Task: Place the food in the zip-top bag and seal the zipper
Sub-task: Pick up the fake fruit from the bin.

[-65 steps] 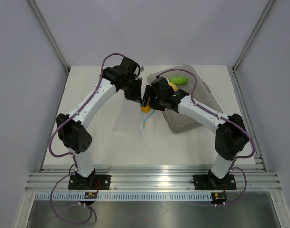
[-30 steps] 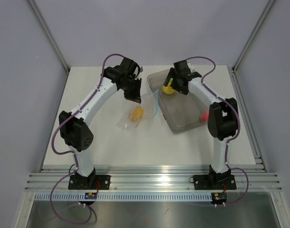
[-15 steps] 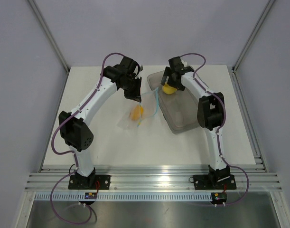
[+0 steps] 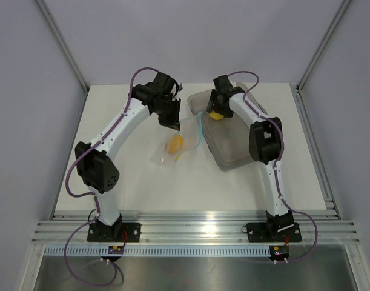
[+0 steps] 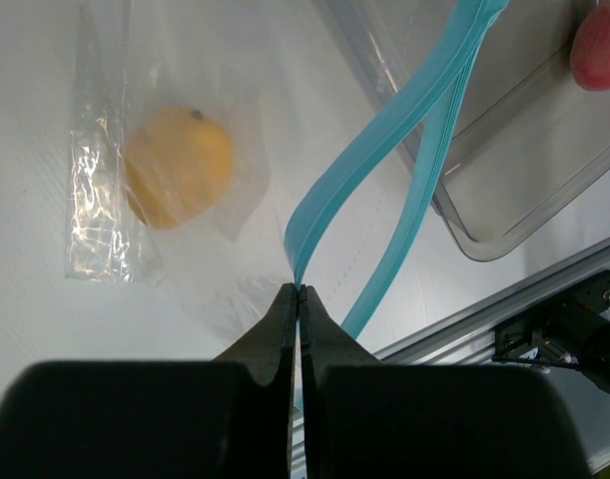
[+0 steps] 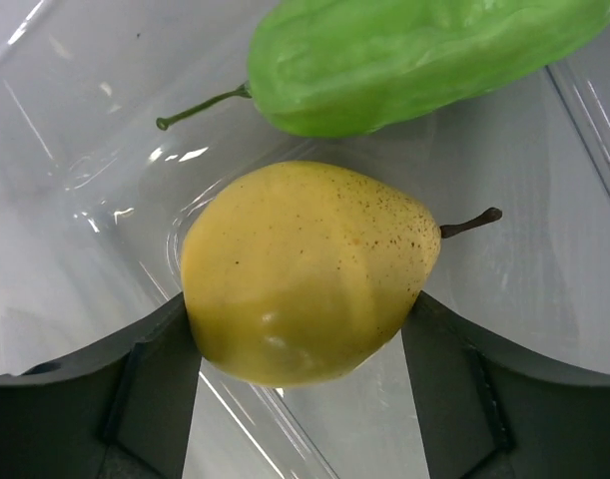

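Zipper (image 5: 384, 160) tape is pinched tight in the left gripper (image 5: 298, 299) at lower centre of its wrist view. This parts the two blue lips, probably to keep the bag (image 5: 105, 220) mouth open for the next piece. One orange fruit (image 5: 178, 167) already lies inside, upper left. The right gripper (image 6: 300, 329) straddles the yellow fruit (image 6: 305, 269) in the tray (image 6: 65, 239), a finger at each flank, seemingly for a pickup. I cannot tell whether it grips yet. The green fruit (image 6: 414, 55) lies just above, along the top edge.
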Controlling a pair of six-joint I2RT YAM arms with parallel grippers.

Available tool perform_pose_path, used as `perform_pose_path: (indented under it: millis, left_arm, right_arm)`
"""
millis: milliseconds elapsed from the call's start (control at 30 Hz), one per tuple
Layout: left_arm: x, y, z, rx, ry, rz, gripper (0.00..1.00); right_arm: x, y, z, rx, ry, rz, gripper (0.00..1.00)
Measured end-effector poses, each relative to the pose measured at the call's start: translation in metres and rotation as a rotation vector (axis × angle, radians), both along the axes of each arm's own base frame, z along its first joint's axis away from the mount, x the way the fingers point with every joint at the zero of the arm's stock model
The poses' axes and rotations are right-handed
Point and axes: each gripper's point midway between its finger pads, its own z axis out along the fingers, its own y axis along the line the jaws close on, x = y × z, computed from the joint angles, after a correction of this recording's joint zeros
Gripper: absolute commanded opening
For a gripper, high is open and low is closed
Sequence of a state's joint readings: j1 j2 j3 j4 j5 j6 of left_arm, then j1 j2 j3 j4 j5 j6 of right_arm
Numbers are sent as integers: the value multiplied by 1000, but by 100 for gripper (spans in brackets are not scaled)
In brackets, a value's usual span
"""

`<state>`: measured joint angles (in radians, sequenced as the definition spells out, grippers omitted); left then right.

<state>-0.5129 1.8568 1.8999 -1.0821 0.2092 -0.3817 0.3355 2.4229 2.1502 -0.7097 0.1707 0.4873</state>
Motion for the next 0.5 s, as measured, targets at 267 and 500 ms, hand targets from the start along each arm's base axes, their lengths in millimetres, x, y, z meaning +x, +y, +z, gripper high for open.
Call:
perform_pose_path:
  millis: [267,500]
  left_arm:
    - [-1,1,-4,5,7,1,0]
    - [0,1,-4,8,6,2,0]
  right_arm:
    - [-25,-10,14,0,-8,-3,68]
    - [-80,-23,88,42,-105,8,67]
